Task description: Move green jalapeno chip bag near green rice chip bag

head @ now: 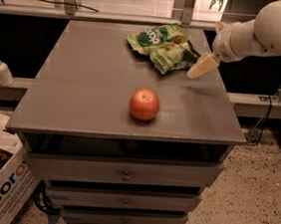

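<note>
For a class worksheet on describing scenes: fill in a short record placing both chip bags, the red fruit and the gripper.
green rice chip bag: far end of the table, logo up
green jalapeno chip bag: touching it, on its near side
red fruit: alone, near the table's front edge
gripper: at the jalapeno bag's picture-right edge
</note>
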Robot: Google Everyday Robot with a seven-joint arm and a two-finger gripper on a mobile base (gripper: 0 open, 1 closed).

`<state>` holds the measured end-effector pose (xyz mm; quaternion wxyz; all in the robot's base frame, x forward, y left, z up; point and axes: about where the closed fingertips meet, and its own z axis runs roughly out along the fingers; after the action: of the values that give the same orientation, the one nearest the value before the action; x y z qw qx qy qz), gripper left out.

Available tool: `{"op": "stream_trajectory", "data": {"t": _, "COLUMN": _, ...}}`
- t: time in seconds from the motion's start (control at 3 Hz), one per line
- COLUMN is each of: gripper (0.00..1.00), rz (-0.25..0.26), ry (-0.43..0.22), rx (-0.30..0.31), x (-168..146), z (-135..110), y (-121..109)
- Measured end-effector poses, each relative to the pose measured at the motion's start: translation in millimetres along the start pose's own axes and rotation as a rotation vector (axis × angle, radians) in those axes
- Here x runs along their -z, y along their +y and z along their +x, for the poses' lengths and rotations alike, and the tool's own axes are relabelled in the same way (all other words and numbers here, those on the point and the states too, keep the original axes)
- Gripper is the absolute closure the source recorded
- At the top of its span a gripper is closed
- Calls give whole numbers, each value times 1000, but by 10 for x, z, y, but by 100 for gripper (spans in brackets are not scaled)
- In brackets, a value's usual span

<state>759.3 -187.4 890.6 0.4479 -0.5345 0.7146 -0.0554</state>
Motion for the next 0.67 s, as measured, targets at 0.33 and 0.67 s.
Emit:
{"op": "stream_trajectory", "data": {"t": 0.33, "gripper": 0, "rz": 6, "ry": -29, "rx": -75, "x": 468, "z": 9, "y": -86}}
{"op": "stream_trajectory", "data": {"t": 0.67, "gripper": 0, "rz": 6, "ry": -53, "rx": -128, "x": 889, "z": 57, "y": -107}}
